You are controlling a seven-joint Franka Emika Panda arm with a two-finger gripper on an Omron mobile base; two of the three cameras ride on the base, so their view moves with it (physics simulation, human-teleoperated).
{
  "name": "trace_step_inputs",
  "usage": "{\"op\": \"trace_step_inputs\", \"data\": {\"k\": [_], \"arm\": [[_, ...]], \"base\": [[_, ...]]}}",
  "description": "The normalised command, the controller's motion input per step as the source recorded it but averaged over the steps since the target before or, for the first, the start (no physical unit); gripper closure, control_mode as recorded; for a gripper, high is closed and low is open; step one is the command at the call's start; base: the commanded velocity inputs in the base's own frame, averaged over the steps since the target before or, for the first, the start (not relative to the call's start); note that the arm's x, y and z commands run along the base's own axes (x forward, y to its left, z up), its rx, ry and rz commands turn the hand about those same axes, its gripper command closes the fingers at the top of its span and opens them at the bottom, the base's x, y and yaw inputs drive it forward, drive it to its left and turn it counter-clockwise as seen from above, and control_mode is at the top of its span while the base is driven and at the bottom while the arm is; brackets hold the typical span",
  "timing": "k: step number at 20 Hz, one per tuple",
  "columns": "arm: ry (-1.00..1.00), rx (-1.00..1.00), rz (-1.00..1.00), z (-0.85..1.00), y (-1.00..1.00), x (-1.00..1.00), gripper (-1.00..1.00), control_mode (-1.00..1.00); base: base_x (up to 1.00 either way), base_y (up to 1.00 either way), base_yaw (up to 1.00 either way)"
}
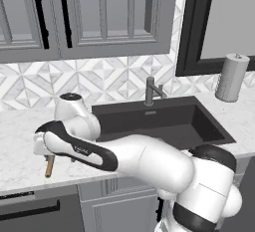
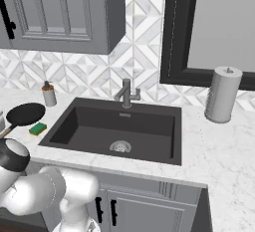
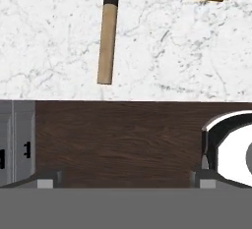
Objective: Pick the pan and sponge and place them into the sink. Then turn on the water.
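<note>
The sink (image 2: 67, 126), a dark grey basin under a grey faucet (image 2: 126, 94), lies bare with no water running. To its left on the marble counter (image 1: 20, 126) sits the black pan (image 2: 25, 114), its wooden handle (image 3: 107, 43) running back toward the counter's front edge. The green sponge (image 2: 38, 128) lies between pan and sink, just beside the pan. The arm is folded low left of the sink, hand pointing down. The gripper (image 3: 125, 176), fingers spread wide and empty, hovers over the counter edge, the handle straight ahead of it.

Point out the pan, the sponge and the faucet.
pan (image 2: 26, 113), right base view, black bowl.
sponge (image 2: 38, 128), right base view, green top face.
faucet (image 2: 126, 94), right base view, upright metal stem.
</note>
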Motion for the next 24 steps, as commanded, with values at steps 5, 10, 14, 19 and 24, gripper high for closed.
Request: {"op": "trace_step_inputs", "data": {"k": [5,10,14,19,24], "arm": [[0.0,-0.05,0.0,-0.29,0.28,0.18,-1.0,-1.0],[0.0,-0.01,0.0,-0.31,0.08,0.2,-1.0,-1.0],[0.0,0.0,0.0,-0.27,0.03,0.27,-1.0,-1.0],[-0.07,-0.02,0.0,-0.22,0.2,0.32,-1.0,-1.0],[-0.02,-0.01,0.0,-0.28,0.16,0.32,-1.0,-1.0]], "base": [[0.0,0.0,0.0],[0.0,0.0,0.0],[0.0,0.0,0.0],[0.0,0.0,0.0],[0.0,0.0,0.0]]}}
